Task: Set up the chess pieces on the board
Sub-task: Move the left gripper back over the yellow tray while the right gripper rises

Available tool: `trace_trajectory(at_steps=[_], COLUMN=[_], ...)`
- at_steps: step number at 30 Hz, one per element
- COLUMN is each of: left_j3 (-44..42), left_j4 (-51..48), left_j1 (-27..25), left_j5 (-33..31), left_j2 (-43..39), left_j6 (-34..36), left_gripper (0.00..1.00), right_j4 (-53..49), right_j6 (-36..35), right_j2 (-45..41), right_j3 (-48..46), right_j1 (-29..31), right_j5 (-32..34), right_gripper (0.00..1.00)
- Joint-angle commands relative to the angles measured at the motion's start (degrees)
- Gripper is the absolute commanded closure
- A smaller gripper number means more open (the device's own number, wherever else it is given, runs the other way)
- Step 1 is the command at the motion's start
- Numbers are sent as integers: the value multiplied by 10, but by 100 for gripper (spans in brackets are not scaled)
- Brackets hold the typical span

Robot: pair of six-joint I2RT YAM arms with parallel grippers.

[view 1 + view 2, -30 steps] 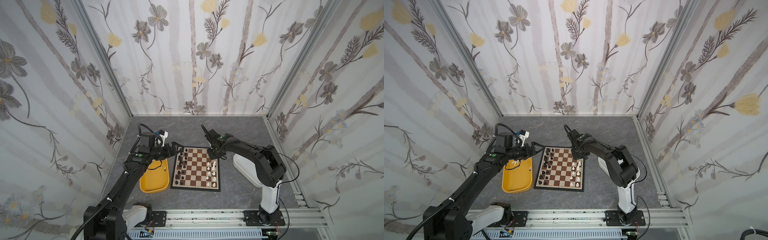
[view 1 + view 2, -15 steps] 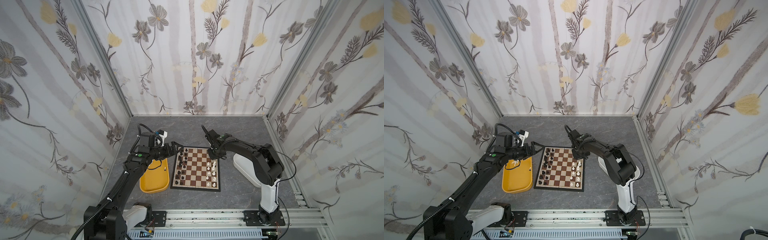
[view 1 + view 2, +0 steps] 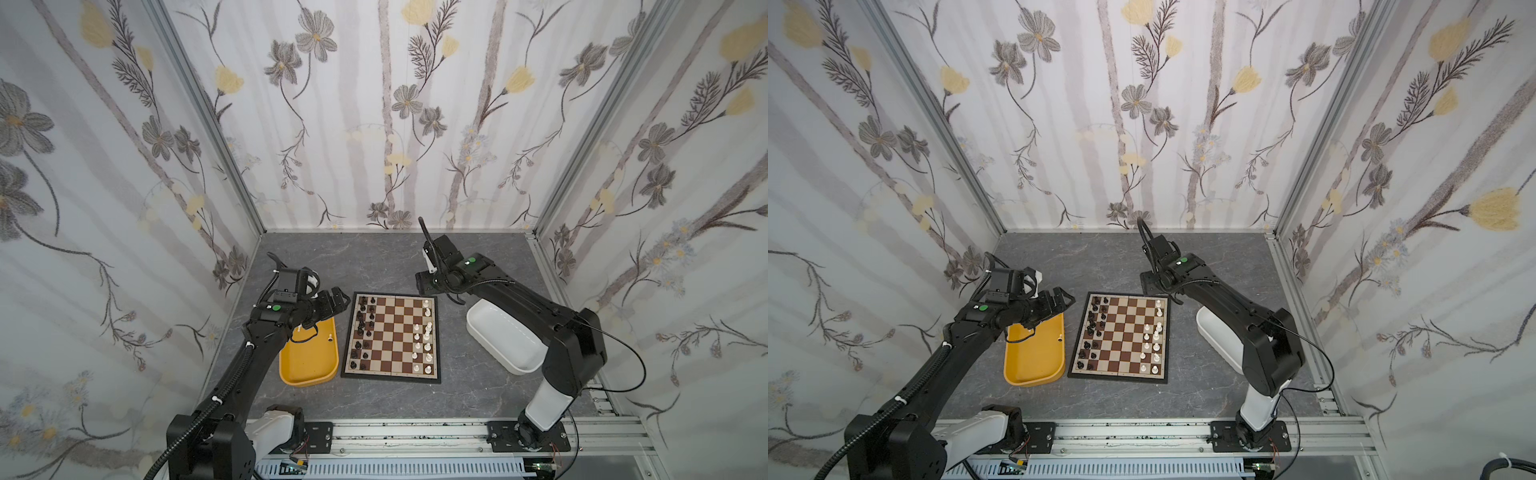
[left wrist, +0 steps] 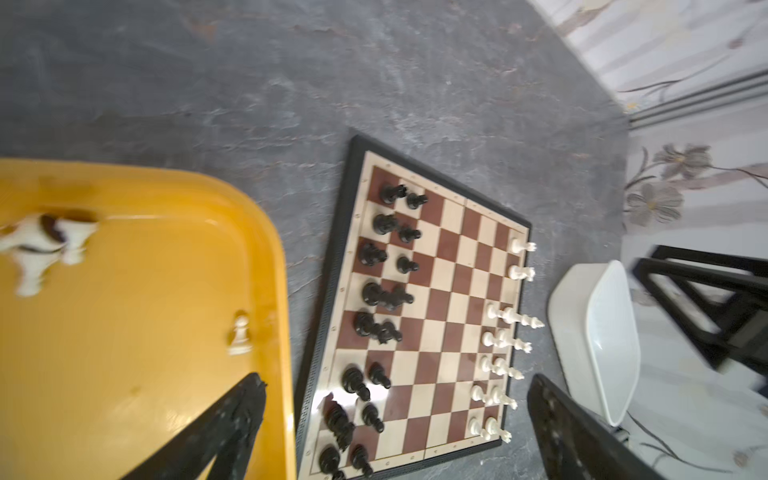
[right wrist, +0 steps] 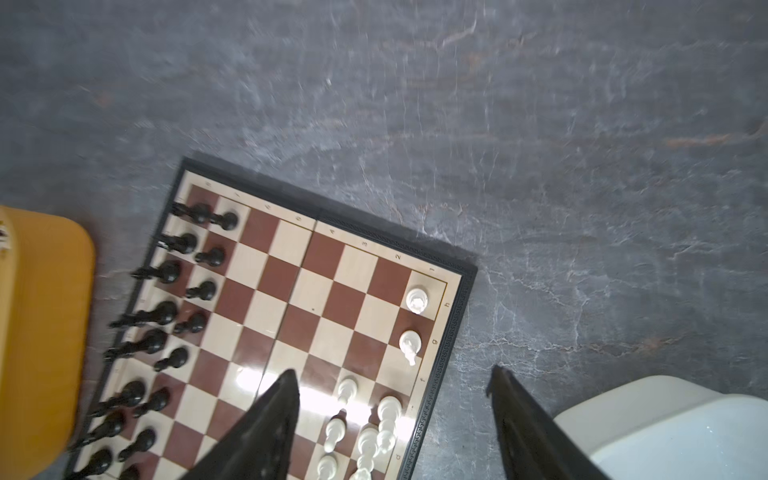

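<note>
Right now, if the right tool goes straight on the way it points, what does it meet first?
Probably the white pieces on the board: in the wrist view they stand between the open jaws of the right tool. Depth is unclear, so it may touch bare board beside them first.

Glossy board (image 5: 332, 257), smooth yellow plastic tub (image 4: 124, 332)

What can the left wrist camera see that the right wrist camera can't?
Only the left wrist view shows a white pawn inside the yellow tub. Only the right wrist view shows readable letters and numbers on the border of the board. Both show the board with its black pieces and white pieces, part of the yellow tub, and the white tub.
</note>
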Motion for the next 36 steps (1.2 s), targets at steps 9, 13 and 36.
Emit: trace_trajectory(at_steps=[9, 13, 36], left_j3=[-2, 1, 57], left_j4=[-134, -101, -78], left_j1=[8, 13, -6], left_j5=[-125, -102, -133], left_j2=[94, 137, 344], left_j6=[-21, -25, 1], left_gripper=[39, 41, 66], right_j4=[146, 177, 257], right_j6=[25, 34, 69], right_j2=[-86, -116, -220], right_j3=[-86, -126, -242], right_j1=[-9, -14, -45], right_j5=[-107, -137, -180], right_gripper=[16, 16, 16])
